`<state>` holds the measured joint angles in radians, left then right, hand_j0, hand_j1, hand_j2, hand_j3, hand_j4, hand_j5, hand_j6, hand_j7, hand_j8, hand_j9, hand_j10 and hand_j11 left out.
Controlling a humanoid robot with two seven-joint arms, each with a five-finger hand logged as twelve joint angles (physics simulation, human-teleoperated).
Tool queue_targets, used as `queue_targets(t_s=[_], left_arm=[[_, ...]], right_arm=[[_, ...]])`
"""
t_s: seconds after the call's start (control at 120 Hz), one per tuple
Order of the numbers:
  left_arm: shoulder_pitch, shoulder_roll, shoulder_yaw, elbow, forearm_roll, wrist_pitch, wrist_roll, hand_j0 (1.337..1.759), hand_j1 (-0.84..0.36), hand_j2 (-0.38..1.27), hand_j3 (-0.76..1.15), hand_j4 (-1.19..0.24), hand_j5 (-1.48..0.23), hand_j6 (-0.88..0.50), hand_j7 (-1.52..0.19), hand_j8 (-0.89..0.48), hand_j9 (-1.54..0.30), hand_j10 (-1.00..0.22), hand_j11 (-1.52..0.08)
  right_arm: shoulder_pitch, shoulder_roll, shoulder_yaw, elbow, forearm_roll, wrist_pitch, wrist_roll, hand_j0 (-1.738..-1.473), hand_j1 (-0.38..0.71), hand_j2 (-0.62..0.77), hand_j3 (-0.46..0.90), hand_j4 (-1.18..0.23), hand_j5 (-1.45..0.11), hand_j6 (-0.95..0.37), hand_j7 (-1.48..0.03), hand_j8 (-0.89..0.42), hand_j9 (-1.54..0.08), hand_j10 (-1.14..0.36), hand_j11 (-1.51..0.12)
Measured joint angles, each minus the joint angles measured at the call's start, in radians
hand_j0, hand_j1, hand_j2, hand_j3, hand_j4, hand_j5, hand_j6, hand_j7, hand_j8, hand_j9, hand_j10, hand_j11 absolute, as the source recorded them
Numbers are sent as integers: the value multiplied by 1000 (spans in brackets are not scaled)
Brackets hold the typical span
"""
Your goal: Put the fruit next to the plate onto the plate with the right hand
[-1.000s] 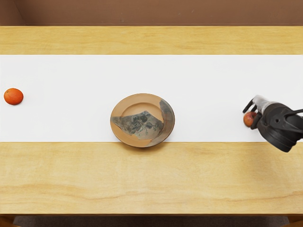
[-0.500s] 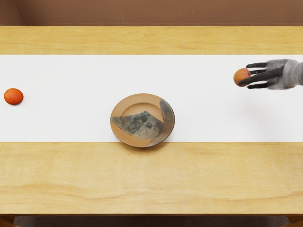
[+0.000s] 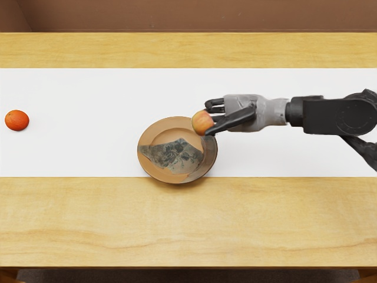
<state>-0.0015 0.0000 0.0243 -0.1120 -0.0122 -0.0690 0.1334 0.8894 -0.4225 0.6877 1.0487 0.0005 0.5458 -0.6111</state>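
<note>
A brown plate (image 3: 154,165) with a grey pattern sits in the middle of the white runner. My right hand (image 3: 219,117) reaches in from the right edge and is shut on a small orange-red fruit (image 3: 201,122), which hangs over the plate's upper right rim. Whether the fruit touches the plate cannot be told. A second orange fruit (image 3: 16,119) lies far to the left on the runner. The left arm is out of view.
The white runner (image 3: 88,130) crosses a wooden table (image 3: 188,224) from left to right. A dark wall runs along the table's far edge.
My right hand lifted the fruit from the runner's right end, then carried it left to the plate's upper right rim. The arm is now stretched far into view.
</note>
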Motion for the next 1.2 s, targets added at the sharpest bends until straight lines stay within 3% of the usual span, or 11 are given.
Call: queue_targets(t_s=[0.133,0.333,0.617,0.992,1.083,1.2], left_arm=[[0,0,0,0,0,0,0,1658,337,2,0,-10,-13,-11,-13,-10,-13,-10,-13],[0,0,0,0,0,0,0,1658,337,2,0,-10,-13,-11,-13,-10,-13,-10,-13],[0,0,0,0,0,0,0,1658,337,2,0,-10,-13,-11,-13,-10,-13,-10,-13],[0,0,0,0,0,0,0,1658,337,2,0,-10,-13,-11,-13,-10,-13,-10,-13],[0,0,0,0,0,0,0,1658,337,2,0,-10,-13,-11,-13,-11,-13,-10,-13],[0,0,0,0,0,0,0,1658,337,2,0,-10,-13,-11,-13,-10,-13,-10,-13]], right_arm=[[0,66,-5,-2,-41,-10,0,-1656,300,260,2,-834,-1219,-299,-1133,-292,-1212,-833,-1222],[0,91,-7,-1,-48,-15,0,-1655,272,238,2,-824,-1223,-328,-1127,-314,-1215,-824,-1229],[-13,89,-9,-39,-59,-19,0,-1657,195,9,0,-540,-741,-405,-716,-366,-740,-528,-744],[-23,67,-9,-45,-59,-19,0,-1658,-181,-12,0,-153,-206,-131,-202,-121,-205,-128,-206],[-27,5,-2,-34,-47,5,0,-1658,-242,-8,0,-97,-131,-83,-129,-77,-131,-82,-132],[-46,-189,2,7,71,46,0,-1658,-289,-4,0,-55,-74,-46,-73,-43,-74,-46,-74]])
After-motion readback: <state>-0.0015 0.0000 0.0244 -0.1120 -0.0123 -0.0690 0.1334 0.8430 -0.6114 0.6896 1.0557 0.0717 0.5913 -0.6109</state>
